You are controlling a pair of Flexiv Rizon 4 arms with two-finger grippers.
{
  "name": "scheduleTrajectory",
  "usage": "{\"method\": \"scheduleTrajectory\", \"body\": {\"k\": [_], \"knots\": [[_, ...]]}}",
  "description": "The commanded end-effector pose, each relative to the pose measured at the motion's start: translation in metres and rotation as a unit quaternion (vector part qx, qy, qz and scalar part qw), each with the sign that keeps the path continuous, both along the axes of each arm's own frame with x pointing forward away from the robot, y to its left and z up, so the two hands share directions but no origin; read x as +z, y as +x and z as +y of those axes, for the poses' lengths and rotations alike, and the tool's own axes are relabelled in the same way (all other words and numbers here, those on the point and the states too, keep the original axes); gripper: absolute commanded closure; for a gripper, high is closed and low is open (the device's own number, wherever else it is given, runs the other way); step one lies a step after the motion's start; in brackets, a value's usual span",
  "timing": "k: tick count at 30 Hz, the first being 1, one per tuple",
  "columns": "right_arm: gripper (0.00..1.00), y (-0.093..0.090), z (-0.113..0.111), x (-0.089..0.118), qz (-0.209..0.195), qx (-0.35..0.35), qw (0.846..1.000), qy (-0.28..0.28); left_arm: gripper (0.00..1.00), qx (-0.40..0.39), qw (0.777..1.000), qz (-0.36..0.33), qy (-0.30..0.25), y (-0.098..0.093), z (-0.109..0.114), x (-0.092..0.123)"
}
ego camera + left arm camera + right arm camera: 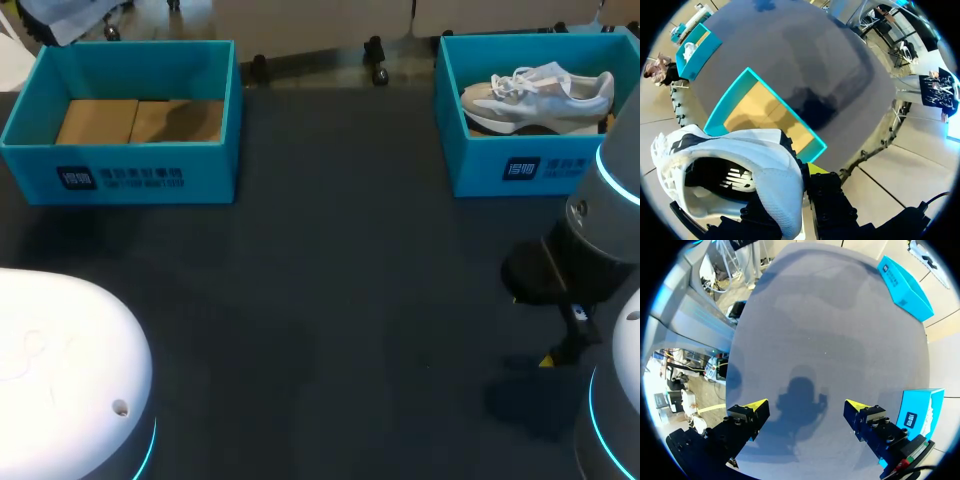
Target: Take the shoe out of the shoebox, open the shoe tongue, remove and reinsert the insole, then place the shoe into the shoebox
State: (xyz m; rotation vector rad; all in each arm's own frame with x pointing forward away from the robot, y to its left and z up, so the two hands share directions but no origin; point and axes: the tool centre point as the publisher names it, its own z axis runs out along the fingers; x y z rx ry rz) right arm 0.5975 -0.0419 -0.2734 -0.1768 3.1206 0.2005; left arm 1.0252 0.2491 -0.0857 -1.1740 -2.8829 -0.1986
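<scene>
Shoe (740,165) clamped by its collar in left tool (799,175) | empty shoebox (725,102) just ahead, below it | right tool (805,412) spread wide, holding nothing, over the surface (830,315)

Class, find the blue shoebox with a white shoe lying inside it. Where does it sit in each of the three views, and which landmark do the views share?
Head view: the shoebox stands at the table's far right, with the shoe visible inside.
Left wrist view: it is far across the table, beyond the held shoe.
Right wrist view: it is close beside the open right hand, the shoe inside partly visible.
Shared landmark: the second blue box.
</scene>
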Motion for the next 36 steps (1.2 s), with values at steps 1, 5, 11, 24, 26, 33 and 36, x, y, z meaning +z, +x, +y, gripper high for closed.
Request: {"method": "scheduleTrajectory", "body": {"k": [1,5,11,24,26,33,36], "knots": [[0.00,-0.001,0.000,-0.001,-0.001,0.000,1.000,0.000,1.00,-0.001,1.000,-0.003,0.000,-0.002,0.000,0.002],[0.00,-0.001,0.000,-0.001,-0.001,0.000,1.000,0.000,1.00,-0.001,1.000,-0.003,0.000,-0.002,0.000,0.002],[0.00,-0.001,0.000,-0.001,-0.001,0.000,1.000,0.000,1.00,-0.001,1.000,-0.003,0.000,-0.002,0.000,0.002],[0.00,-0.001,0.000,-0.001,-0.001,0.000,1.000,0.000,1.00,-0.190,0.982,-0.008,0.016,0.022,0.028,-0.007],[0.00,-0.001,0.000,-0.001,-0.001,0.000,1.000,0.000,1.00,-0.213,0.977,-0.010,0.020,0.023,0.033,-0.009],[0.00,-0.001,0.000,-0.001,-0.001,0.000,1.000,0.000,1.00,-0.286,0.958,0.007,0.026,0.029,0.048,-0.012],[0.00,-0.001,0.000,-0.001,-0.001,0.000,1.000,0.000,1.00,-0.302,0.953,0.009,0.033,0.034,0.053,-0.014]]}}
